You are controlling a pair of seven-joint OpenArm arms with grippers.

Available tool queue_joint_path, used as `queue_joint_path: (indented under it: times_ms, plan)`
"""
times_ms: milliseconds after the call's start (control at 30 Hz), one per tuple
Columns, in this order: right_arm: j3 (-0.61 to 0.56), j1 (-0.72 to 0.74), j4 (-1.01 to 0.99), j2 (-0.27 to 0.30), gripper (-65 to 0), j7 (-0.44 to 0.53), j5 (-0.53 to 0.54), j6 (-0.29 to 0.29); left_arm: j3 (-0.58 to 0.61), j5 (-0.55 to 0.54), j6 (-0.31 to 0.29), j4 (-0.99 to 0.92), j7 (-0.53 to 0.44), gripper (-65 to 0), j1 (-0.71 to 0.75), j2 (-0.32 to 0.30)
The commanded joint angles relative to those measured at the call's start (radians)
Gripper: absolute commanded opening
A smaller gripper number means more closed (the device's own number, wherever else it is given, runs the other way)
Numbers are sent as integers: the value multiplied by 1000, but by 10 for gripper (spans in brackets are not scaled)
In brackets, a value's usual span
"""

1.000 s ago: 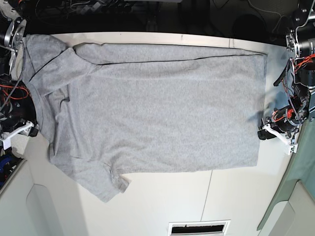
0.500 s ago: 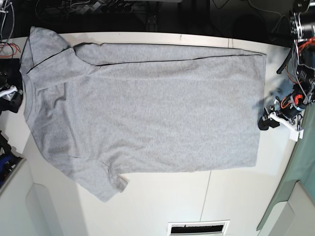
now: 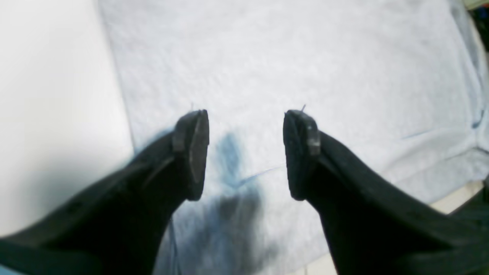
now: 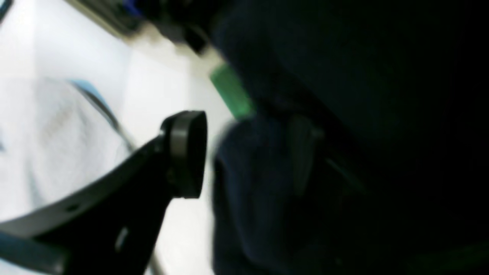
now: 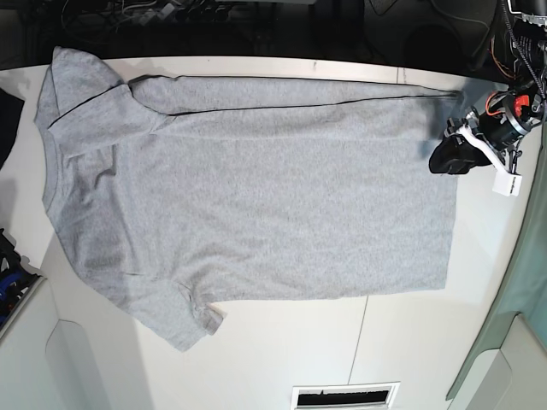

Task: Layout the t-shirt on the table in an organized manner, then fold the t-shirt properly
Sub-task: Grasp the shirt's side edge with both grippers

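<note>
I read the layout as not done: the shirt lies across the counter with its far side doubled over and its left end bunched, collar at 9 o'clock, hem at 3, no fold begun. My left jaws gape empty over the hem; right jaws spread, holding nothing.

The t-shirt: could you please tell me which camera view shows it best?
The base view: it shows the whole t-shirt on the table, near sleeve and hem laid out, the far side doubled over and the left end bunched. The left wrist view shows a large part of the grey fabric beneath the open left pincer. The right wrist view catches a blurred pale edge of it.
</note>
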Motion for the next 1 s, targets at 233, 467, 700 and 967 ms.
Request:
queue_joint_path:
  times_ms: [233,467,700,967]
  plan:
    - [8,174,19,-53,-318,0,-17,-1,-6,-22,0,17,-22,-313,-54,-18]
    - [-85,288,19,-158,-318,11,-193,-126,-6,74,37,12,-38,-312,-97,-18]
    - [-303,352,19,-232,-318,72,-411,-328,-2,185,132,-53,-72,-313,-208,-21]
    - [-396,362,-31,-249,-318,80,-440,-344,73,290,132,-449,-158,-312,-427,-25]
